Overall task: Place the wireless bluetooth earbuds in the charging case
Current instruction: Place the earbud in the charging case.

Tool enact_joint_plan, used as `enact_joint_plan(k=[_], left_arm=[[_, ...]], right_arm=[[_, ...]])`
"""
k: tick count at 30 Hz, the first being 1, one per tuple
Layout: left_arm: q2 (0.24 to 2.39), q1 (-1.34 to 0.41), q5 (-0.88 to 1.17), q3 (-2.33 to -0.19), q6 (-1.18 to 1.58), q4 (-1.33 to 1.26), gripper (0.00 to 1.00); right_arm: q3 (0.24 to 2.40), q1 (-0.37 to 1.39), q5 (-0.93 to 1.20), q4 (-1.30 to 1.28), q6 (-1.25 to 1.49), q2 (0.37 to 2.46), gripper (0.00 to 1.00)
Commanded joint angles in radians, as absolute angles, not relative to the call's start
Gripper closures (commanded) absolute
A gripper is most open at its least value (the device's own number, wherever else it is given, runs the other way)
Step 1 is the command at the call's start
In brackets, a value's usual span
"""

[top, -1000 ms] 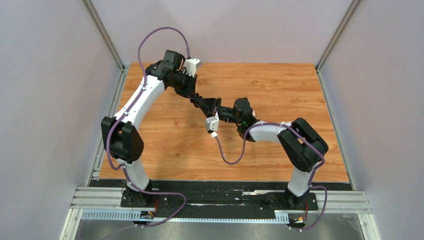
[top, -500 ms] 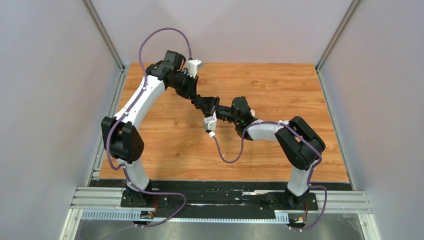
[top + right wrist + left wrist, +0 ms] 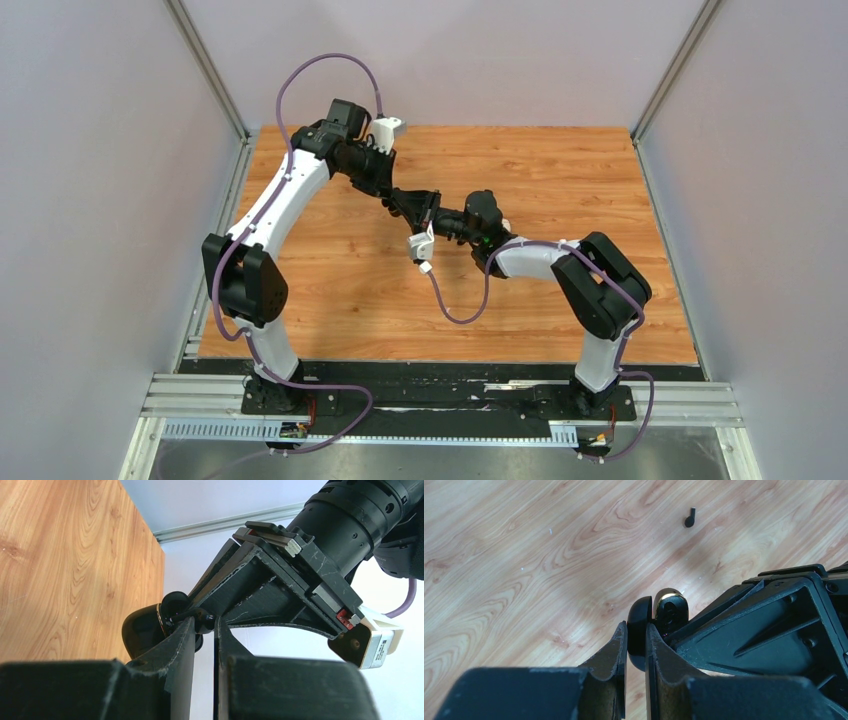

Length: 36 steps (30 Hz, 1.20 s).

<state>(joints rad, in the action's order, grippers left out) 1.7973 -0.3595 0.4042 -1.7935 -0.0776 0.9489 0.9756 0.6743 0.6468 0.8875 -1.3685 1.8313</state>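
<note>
- Above the middle of the tabletop (image 3: 330, 290), the two hands meet tip to tip, both held clear of the wood.
- The left hand (image 3: 635, 631) is closed narrow on the charging case (image 3: 640, 611), its two fingers pinching one black, rounded half of the shell edge-on.
- The case is open. Its other half, with a gold rim, stands just beside the pinched half, on the side facing the right hand.
- The right hand (image 3: 202, 627) is almost closed, and its fingertips pinch a small black earbud (image 3: 202, 617).
- That earbud sits right at the gold-rimmed mouth of the case and touches it. The fingers hide whether it is seated in its socket.
- A second black earbud (image 3: 689, 519) lies loose on the tabletop, well apart from the case and both hands. It shows in the left wrist view beyond the case.
</note>
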Motion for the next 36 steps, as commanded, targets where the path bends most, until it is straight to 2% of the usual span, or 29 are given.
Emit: enact_joint_plan(k=[1,29,36], left_arm=[[1.793,-0.365,0.438,-1.854,-0.041,0.95,1.0],[1.81,-0.357,0.458,-1.855,-0.034,0.949,1.0],[1.813,-0.357,0.467,-1.855,-0.046,0.948,1.0]], right_arm=[[0.998,0.666,0.681,0.86,-1.391,1.836,1.0],[0.943,0.663,0.741,0.967,-1.307,1.774,1.0],[0.948,0.663,0.733,0.906,-1.376,1.765,1.0]])
